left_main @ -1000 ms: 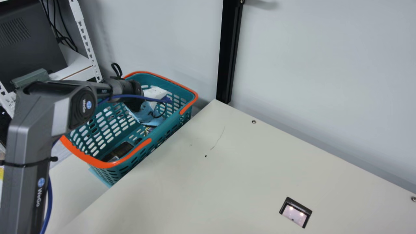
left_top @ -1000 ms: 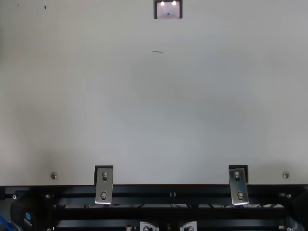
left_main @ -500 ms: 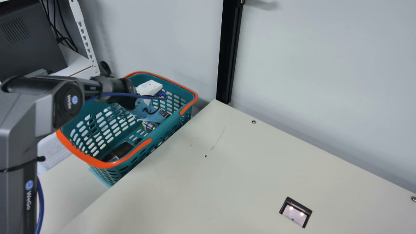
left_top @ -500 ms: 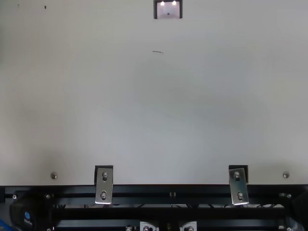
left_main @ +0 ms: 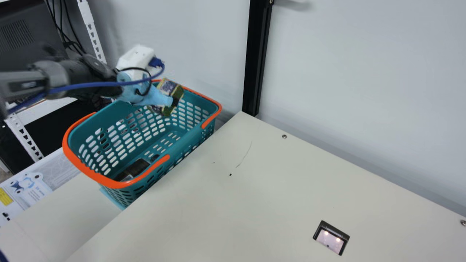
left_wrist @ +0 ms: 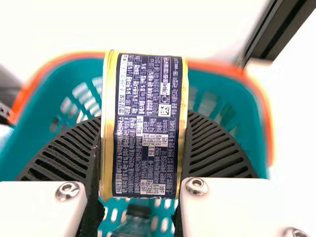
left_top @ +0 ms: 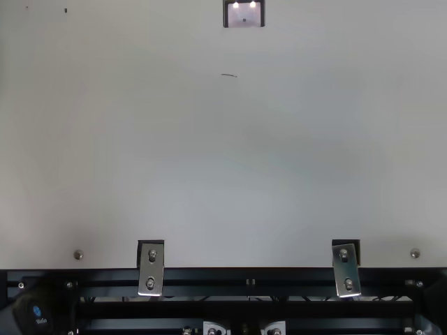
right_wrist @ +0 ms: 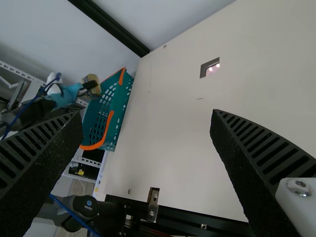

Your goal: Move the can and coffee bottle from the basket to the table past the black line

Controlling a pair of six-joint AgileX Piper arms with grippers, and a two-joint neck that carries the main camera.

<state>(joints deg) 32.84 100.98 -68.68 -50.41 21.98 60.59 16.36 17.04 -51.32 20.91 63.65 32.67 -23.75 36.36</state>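
The left claw [left_wrist: 144,121] has come up out of the basket [left_main: 116,184], and the can [left_main: 168,86] rises with it, clamped between its two ribbed fingers. Half a second ago the can was down inside; now it hangs above the basket, so the pick looks secure and the carry to the table [left_main: 255,200] can begin. The coffee bottle [left_main: 134,169], as I judge the dark item, lies below that claw in the basket, where it already was, leaving a second trip. The right claw [right_wrist: 145,121] is spread wide, holding nothing.
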